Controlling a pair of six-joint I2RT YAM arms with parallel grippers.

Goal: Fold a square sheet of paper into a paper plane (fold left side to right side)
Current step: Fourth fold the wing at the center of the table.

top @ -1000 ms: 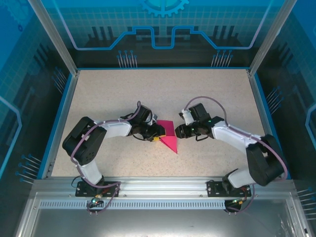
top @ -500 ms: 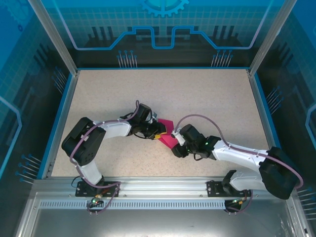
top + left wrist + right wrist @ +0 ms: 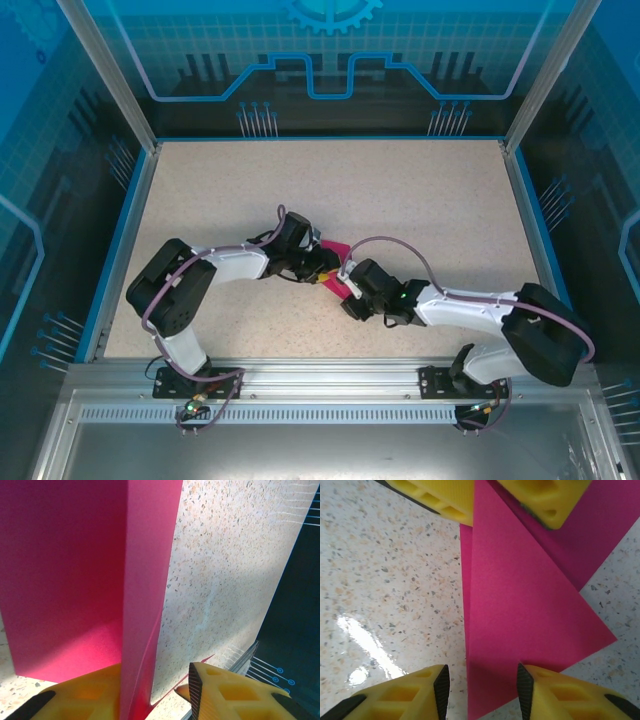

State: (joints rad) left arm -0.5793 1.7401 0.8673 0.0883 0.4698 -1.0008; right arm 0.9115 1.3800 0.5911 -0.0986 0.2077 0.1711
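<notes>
Mid-table, between the two arms: the square sheet of paper [image 3: 520,610], creased to a pointed wedge, long crease running 6 to 12 o'clock in the right wrist view. Right gripper [image 3: 481,680] at 6, jaws spread astride the lower tip — not pinching. Left gripper [image 3: 157,685] at 12, jaws part-spread around a raised flap (gap on one side, so likely no clamp).

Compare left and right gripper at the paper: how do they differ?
The left gripper has a raised flap of the pink paper standing between its fingers; the right gripper straddles the edge of a flat layer. From above, left gripper sits at the paper's left side, right gripper at its near side. Shared: both have jaws apart, not clamped.
</notes>
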